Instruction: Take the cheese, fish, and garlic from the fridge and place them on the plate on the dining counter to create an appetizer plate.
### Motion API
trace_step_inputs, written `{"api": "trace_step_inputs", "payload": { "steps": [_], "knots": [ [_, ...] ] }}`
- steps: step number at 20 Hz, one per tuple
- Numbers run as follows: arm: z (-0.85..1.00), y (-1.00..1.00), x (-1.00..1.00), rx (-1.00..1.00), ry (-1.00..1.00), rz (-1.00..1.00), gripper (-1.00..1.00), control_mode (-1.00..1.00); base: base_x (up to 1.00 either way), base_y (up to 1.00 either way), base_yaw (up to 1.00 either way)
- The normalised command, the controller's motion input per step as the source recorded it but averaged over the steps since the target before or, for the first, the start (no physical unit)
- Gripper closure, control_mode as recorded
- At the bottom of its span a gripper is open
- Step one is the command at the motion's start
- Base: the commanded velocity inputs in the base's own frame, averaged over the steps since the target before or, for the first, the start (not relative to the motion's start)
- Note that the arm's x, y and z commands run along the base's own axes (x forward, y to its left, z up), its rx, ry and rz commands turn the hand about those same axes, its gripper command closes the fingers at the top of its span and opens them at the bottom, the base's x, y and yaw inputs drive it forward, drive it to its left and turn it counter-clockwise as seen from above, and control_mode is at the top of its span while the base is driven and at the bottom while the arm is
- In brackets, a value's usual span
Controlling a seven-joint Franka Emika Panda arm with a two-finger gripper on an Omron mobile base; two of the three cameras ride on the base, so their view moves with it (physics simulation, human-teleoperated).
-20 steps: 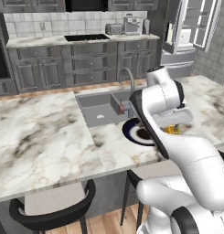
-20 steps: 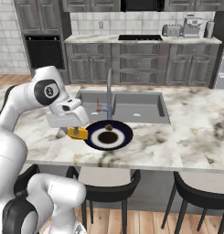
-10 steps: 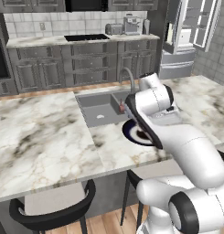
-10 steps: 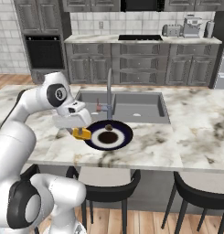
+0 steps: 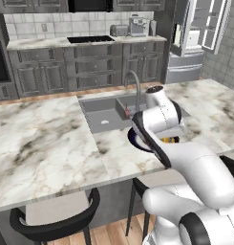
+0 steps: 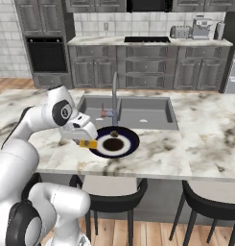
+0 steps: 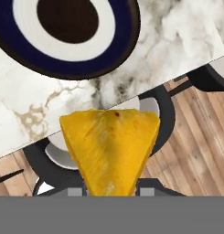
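Observation:
My gripper (image 6: 85, 140) is shut on the cheese (image 6: 90, 143), a yellow-orange wedge. It hangs just above the dining counter (image 6: 205, 139), at the left rim of the navy plate (image 6: 123, 150). In the hand view the fingertips show on either side of the cheese (image 7: 109, 151), and the plate (image 7: 67, 68) lies past its wide end, above the counter's front edge. From the left base view the arm covers most of the plate (image 5: 133, 141), and the cheese (image 5: 171, 139) peeks out under the hand. A small dark lump (image 6: 113, 134) sits on the plate's far side, too small to name. The fridge (image 5: 190, 38) stands at the back right.
The inset sink (image 6: 133, 113) and its tap (image 6: 114, 93) lie just behind the plate. Black stools (image 6: 109, 190) (image 6: 210, 202) stand under the counter's front edge. The wall counter (image 5: 80, 43) with appliances runs along the back.
The gripper has carried the cheese a little nearer to the plate's left rim, and the arm's elbow has swung slightly. The grip has not changed.

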Motion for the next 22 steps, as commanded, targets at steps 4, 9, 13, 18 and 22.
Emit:
{"api": "trace_step_inputs", "payload": {
  "steps": [4,9,13,18,22],
  "knots": [
    [-0.06,0.0,0.31,0.03,0.0,0.0,1.0,-1.0,0.0,0.0,0.0],
    [0.0,0.0,0.36,0.05,0.0,0.0,1.0,-1.0,0.0,0.0,0.0],
    [-0.01,0.0,0.41,0.06,0.0,0.0,1.0,-1.0,0.0,0.0,0.0],
    [-0.19,0.0,0.43,0.0,0.02,0.0,1.0,-1.0,0.0,0.0,0.0],
    [-0.3,0.0,0.43,0.0,0.02,0.0,1.0,-1.0,0.0,0.0,0.0]
  ]
}}
